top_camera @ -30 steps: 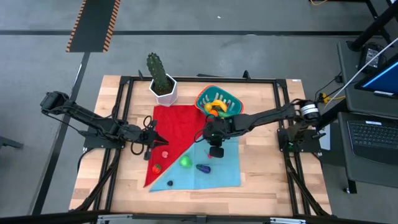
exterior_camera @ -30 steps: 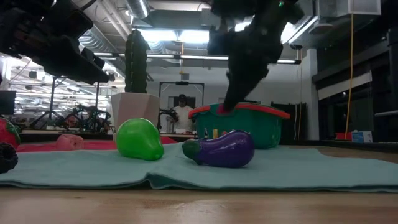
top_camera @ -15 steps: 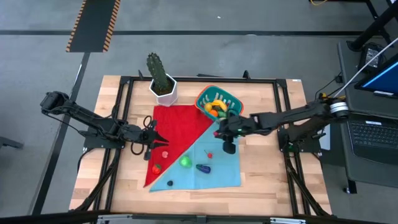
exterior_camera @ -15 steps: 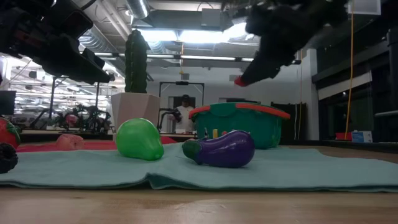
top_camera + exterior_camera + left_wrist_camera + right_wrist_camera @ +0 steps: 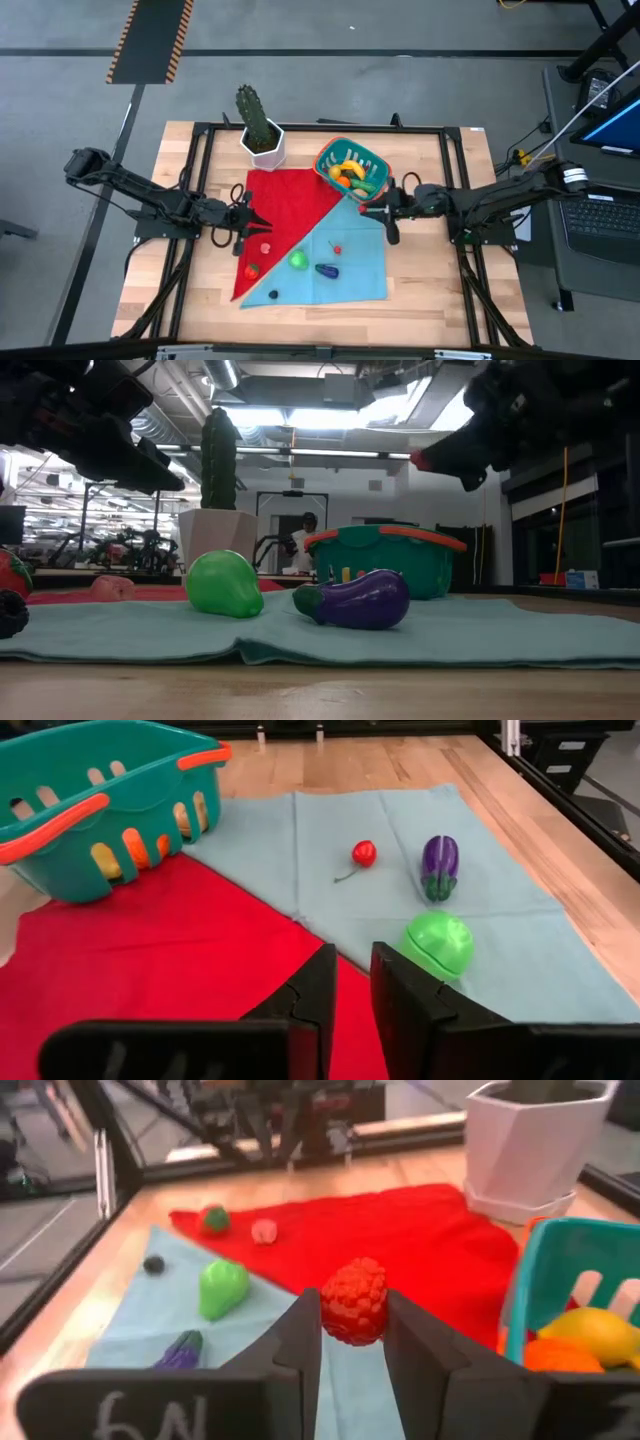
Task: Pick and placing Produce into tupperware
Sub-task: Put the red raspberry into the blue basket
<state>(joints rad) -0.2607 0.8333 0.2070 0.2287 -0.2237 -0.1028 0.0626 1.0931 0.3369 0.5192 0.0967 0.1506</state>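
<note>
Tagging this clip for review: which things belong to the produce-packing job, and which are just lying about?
Job:
- teal tub, already holding fruit
- red berry in the right pincer
- green pear
- purple eggplant
- small red cherry

Lying about:
- cactus in white pot
- red cloth
- blue cloth

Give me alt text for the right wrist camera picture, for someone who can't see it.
The right gripper is shut on a bumpy red toy berry, with the teal tupperware of yellow and orange produce close beside it. Beyond lie a red cloth, a green pear and a white pot.
</note>
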